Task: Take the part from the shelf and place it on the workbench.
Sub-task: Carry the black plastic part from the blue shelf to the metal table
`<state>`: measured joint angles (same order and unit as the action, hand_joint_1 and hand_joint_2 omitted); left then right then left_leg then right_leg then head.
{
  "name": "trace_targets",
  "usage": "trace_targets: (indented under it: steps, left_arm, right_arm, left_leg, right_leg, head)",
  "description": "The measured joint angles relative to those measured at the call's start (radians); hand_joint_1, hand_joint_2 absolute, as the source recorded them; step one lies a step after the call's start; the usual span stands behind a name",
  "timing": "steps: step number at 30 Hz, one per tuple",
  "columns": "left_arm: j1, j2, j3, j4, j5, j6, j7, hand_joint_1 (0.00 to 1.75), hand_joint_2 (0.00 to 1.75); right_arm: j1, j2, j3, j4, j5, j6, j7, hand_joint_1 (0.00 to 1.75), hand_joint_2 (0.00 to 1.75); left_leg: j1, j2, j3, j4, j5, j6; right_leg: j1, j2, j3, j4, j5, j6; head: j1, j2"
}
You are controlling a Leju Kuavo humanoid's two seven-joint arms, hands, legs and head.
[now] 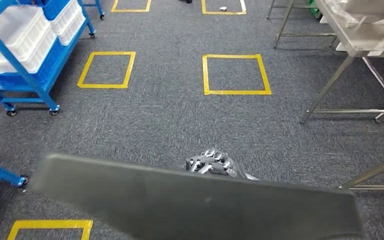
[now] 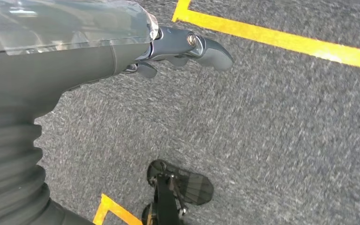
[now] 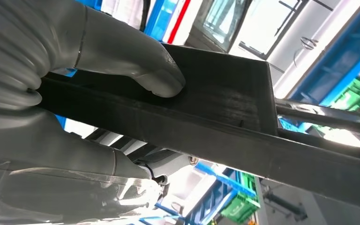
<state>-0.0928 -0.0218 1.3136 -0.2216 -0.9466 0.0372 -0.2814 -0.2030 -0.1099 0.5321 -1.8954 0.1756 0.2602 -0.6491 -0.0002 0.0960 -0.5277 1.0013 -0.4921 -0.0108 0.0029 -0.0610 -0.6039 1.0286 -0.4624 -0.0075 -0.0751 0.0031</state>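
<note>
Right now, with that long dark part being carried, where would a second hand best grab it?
Probably at the far left end of the dark part, coming in from outside its edge. It is long and flat with a thin raised wall, so pinch that wall, thumb on the inner face, as the right hand does.

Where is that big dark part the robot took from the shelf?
The dark part spans the bottom of the head view, carried low over the grey carpet, short of the metal workbench at upper right. The right hand grips its edge.
</note>
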Motion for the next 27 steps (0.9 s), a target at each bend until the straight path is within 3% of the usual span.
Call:
trace_targets:
  steps: [1,3,4,6,7,8,9,10,12,14,16,17,19,21,23,24,25,27]
  left_arm:
    - [-0.001,-0.002,0.0,0.0,0.0,0.0,0.001,0.0,1.75]
    - [-0.001,-0.006,0.0,0.0,0.0,0.004,0.003,0.0,1.75]
    - [0.0,-0.008,0.0,0.0,-0.001,0.005,0.004,0.0,1.75]
    - [0.005,-0.012,0.001,0.0,-0.003,0.006,0.005,0.0,1.75]
    - [0.007,-0.013,0.002,0.0,-0.003,0.006,0.006,0.0,1.75]
    - [0.009,-0.014,0.003,0.0,-0.003,0.006,0.007,0.0,1.75]
    - [0.01,-0.014,0.003,0.0,-0.003,0.006,0.007,0.0,1.75]
    - [0.011,-0.014,0.003,0.0,-0.003,0.006,0.007,0.0,1.75]
    - [0.011,-0.014,0.004,0.0,-0.004,0.006,0.007,0.0,1.75]
    - [0.011,-0.014,0.004,0.0,-0.004,0.006,0.008,0.0,1.75]
    - [0.01,-0.015,0.004,0.0,-0.004,0.007,0.008,0.0,1.75]
    - [0.008,-0.016,0.004,0.0,-0.004,0.007,0.008,0.0,1.75]
    - [0.006,-0.017,0.004,0.0,-0.004,0.007,0.005,0.0,1.75]
    - [0.009,-0.017,0.004,0.0,-0.004,0.007,0.001,0.0,1.75]
    - [0.012,-0.017,0.004,0.0,-0.005,0.006,-0.002,0.0,1.75]
    - [0.012,-0.017,0.004,0.0,-0.006,0.005,-0.003,0.0,1.75]
    - [0.011,-0.018,0.004,0.0,-0.007,0.004,-0.004,0.0,1.75]
    - [0.011,-0.018,0.004,0.0,-0.008,0.002,-0.004,0.0,1.75]
  right_arm:
    - [0.0,-0.002,0.0,0.003,-0.008,0.001,-0.007,1.75,1.75]
    - [-0.001,-0.007,0.0,0.008,-0.018,0.001,-0.019,1.75,1.75]
    - [-0.001,-0.008,0.0,0.01,-0.021,0.001,-0.023,1.75,1.75]
    - [0.0,-0.01,0.001,0.016,-0.022,0.001,-0.027,1.75,1.75]
    - [0.001,-0.011,0.001,0.019,-0.023,0.001,-0.027,1.75,1.75]
    - [0.003,-0.012,0.001,0.021,-0.023,0.001,-0.028,1.75,1.75]
    - [0.004,-0.014,0.001,0.023,-0.023,0.001,-0.028,1.75,1.75]
    - [0.004,-0.015,0.001,0.025,-0.023,0.001,-0.028,1.75,1.75]
    - [0.004,-0.016,0.002,0.026,-0.023,0.001,-0.028,1.75,1.75]
    - [0.004,-0.016,0.002,0.027,-0.023,0.001,-0.028,1.75,1.75]
    - [0.006,-0.017,0.003,0.028,-0.023,0.001,-0.028,1.75,1.75]
    - [0.008,-0.018,0.004,0.028,-0.023,0.001,-0.029,1.75,1.75]
    - [0.007,-0.021,0.005,0.028,-0.023,-0.002,-0.029,1.75,1.75]
    - [0.007,-0.022,0.006,0.029,-0.024,-0.008,-0.03,1.75,1.75]
    - [0.012,-0.024,0.007,0.031,-0.024,-0.018,-0.03,1.75,1.75]
    - [0.015,-0.025,0.007,0.032,-0.024,-0.024,-0.029,1.75,1.75]
    - [0.018,-0.026,0.007,0.032,-0.024,-0.029,-0.029,1.75,1.75]
    - [0.02,-0.028,0.007,0.032,-0.025,-0.038,-0.028,1.75,1.75]
  left_leg:
    - [0.001,0.009,0.001,-0.001,-0.003,-0.005]
    - [0.006,-0.01,-0.006,0.027,-0.027,-0.014]
    - [0.008,-0.033,-0.024,0.071,-0.055,-0.018]
    - [0.012,-0.076,-0.088,0.21,-0.122,-0.022]
    - [0.012,-0.084,-0.119,0.272,-0.142,-0.023]
    - [0.012,-0.086,-0.138,0.303,-0.143,-0.023]
    - [0.012,-0.088,-0.137,0.292,-0.122,-0.022]
    - [0.012,-0.092,-0.118,0.241,-0.085,-0.02]
    - [0.014,-0.129,-0.059,0.096,-0.012,-0.014]
    - [0.014,-0.165,-0.028,0.021,0.01,-0.007]
    - [0.013,-0.158,-0.024,0.012,0.01,0.001]
    - [0.014,-0.147,-0.023,0.007,0.014,0.008]
    - [0.017,-0.125,-0.02,-0.004,0.021,0.022]
    - [0.014,-0.1,-0.02,-0.006,0.021,0.03]
    - [0.011,-0.075,-0.02,-0.006,0.019,0.031]
    - [0.011,-0.063,-0.019,-0.005,0.018,0.03]
    - [0.011,-0.052,-0.018,-0.005,0.016,0.028]
    - [0.009,-0.034,-0.013,-0.003,0.011,0.021]
  right_leg:
    - [-0.001,0.013,0.0,-0.002,0.002,-0.005]
    - [-0.005,0.033,0.003,-0.01,0.006,-0.017]
    - [-0.008,0.043,0.005,-0.013,0.008,-0.023]
    - [-0.007,0.065,0.005,-0.013,0.009,-0.029]
    - [-0.006,0.078,0.005,-0.013,0.009,-0.03]
    - [-0.005,0.091,0.006,-0.012,0.009,-0.03]
    - [-0.005,0.105,0.007,-0.011,0.009,-0.03]
    - [-0.005,0.118,0.008,-0.009,0.008,-0.029]
    - [-0.005,0.142,0.008,-0.004,0.006,-0.024]
    - [-0.007,0.163,0.001,-0.001,0.008,-0.013]
    - [-0.01,0.182,-0.007,-0.003,0.013,0.001]
    - [-0.01,0.176,-0.01,0.0,0.011,0.006]
    - [-0.006,0.133,-0.033,0.049,-0.022,0.013]
    - [-0.008,0.083,-0.09,0.171,-0.086,0.017]
    - [-0.014,0.07,-0.137,0.27,-0.118,0.023]
    - [-0.016,0.067,-0.135,0.268,-0.106,0.025]
    - [-0.017,0.061,-0.112,0.226,-0.079,0.026]
    - [-0.014,0.024,-0.034,0.084,-0.022,0.021]
  head:
    - [0.0,0.0]
    - [0.0,0.0]
    - [0.0,0.0]
    - [0.0,0.0]
    - [0.0,0.0]
    - [0.0,0.0]
    - [0.0,0.0]
    - [0.0,0.0]
    - [0.0,0.0]
    - [0.0,0.0]
    - [0.0,0.0]
    - [0.0,0.0]
    - [0.0,0.0]
    - [0.0,0.0]
    - [0.0,0.0]
    - [0.0,0.0]
    - [0.0,0.0]
    - [0.0,0.0]
